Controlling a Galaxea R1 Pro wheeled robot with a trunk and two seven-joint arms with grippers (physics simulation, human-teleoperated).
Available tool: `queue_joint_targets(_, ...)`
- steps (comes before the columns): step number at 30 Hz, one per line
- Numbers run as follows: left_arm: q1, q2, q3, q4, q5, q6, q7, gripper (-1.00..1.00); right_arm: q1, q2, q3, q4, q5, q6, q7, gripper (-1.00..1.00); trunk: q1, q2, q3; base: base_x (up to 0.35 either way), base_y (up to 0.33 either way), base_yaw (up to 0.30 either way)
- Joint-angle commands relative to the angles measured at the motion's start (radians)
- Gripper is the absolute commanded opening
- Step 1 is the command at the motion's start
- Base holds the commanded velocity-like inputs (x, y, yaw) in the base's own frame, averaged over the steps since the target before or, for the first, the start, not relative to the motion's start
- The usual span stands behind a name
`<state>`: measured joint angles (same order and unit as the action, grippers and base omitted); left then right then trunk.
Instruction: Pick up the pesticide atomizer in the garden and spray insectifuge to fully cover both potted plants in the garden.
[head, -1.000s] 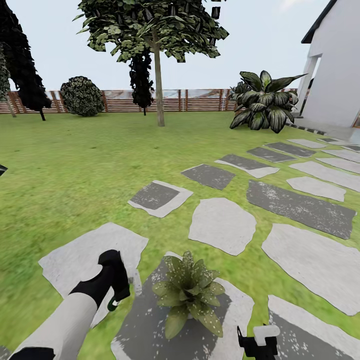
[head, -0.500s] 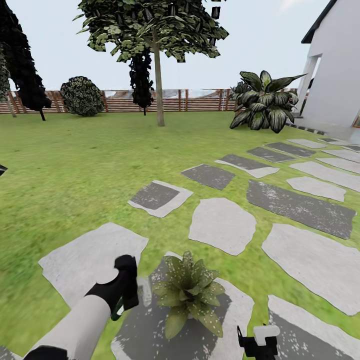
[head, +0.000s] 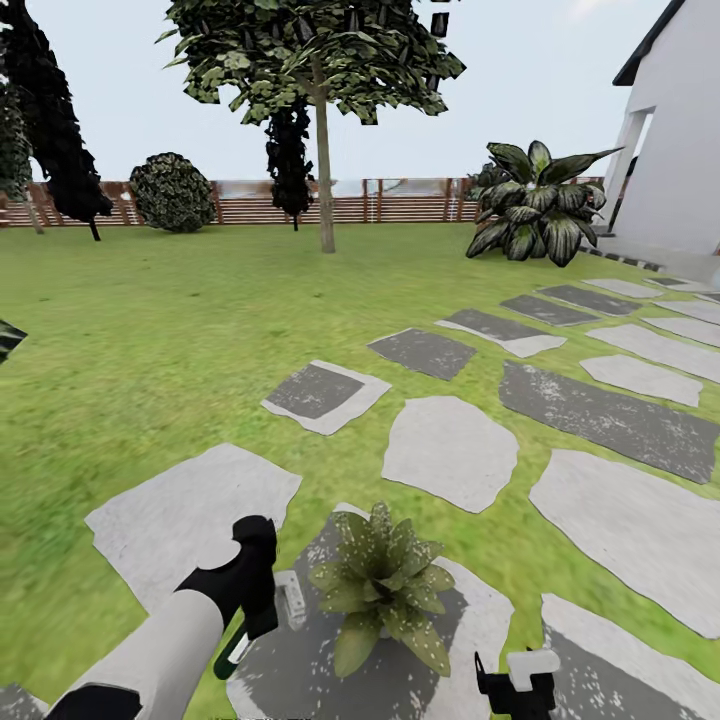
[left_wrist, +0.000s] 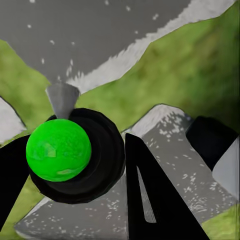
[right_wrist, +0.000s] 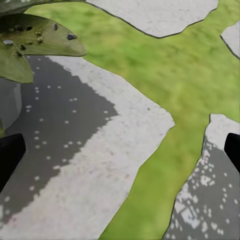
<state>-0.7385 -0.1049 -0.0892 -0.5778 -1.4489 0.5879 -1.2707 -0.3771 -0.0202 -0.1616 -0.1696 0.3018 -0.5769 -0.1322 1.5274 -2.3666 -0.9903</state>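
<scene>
On a dark grey stepping slab (head: 300, 670) of the garden lawn (head: 150, 330) stands one potted plant (head: 385, 588), a low rosette of speckled green leaves. Just left of it, my left gripper (head: 258, 590) is shut on the pesticide atomizer (head: 290, 598), whose grey nozzle points toward the plant and whose green-and-white part hangs below. In the left wrist view the atomizer (left_wrist: 75, 155) is a black round body with a bright green ball, sitting between my black fingers (left_wrist: 150, 200). My right gripper (head: 515, 685) hangs open to the right of the plant; its wrist view catches plant leaves (right_wrist: 40, 35) and the grey pot (right_wrist: 7, 105).
Grey stepping slabs (head: 450, 450) spread across the grass to the right and ahead. A slim tree (head: 325, 150), a striped long-leaved plant (head: 535, 205) and a brown slatted fence (head: 250, 205) stand at the back. A white house wall (head: 680, 150) rises at the far right.
My left gripper has carried the atomizer rightward, closer to the plant, with the nozzle now beside its leaves. The head view has shifted slightly. The right gripper has stayed put.
</scene>
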Motion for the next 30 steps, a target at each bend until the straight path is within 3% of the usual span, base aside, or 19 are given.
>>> queue_joint_targets(1,0.0,-0.002,-0.002,-0.001,0.0,0.01,-0.007,-1.0,0.0,0.0,-0.004,0.001,0.011,-0.003,-0.006,1.0,0.0,0.0,-0.001,0.0,0.0,0.262)
queue_joint_targets(11,-0.007,-0.007,-0.003,-0.003,-0.002,0.013,-0.004,-1.0,0.0,-0.001,-0.005,0.002,0.011,-0.003,-0.005,1.0,0.0,0.0,-0.001,0.034,-0.22,0.069)
queue_joint_targets(17,-0.007,-0.007,-0.003,-0.004,-0.006,0.014,-0.001,-1.0,0.0,-0.001,-0.006,0.001,0.011,-0.003,-0.005,1.0,0.0,0.0,-0.001,-0.19,-0.211,0.0)
queue_joint_targets(25,0.003,-0.002,-0.003,-0.004,-0.008,0.018,0.014,-1.0,0.0,0.0,-0.004,0.001,0.011,-0.003,-0.004,1.0,0.0,0.0,-0.001,-0.037,-0.024,0.116)
queue_joint_targets(30,-0.013,-0.017,-0.002,-0.03,-0.007,0.095,0.053,-1.0,0.0,0.0,-0.004,0.001,0.011,-0.003,-0.004,1.0,0.0,0.0,-0.001,0.0,0.0,0.199)
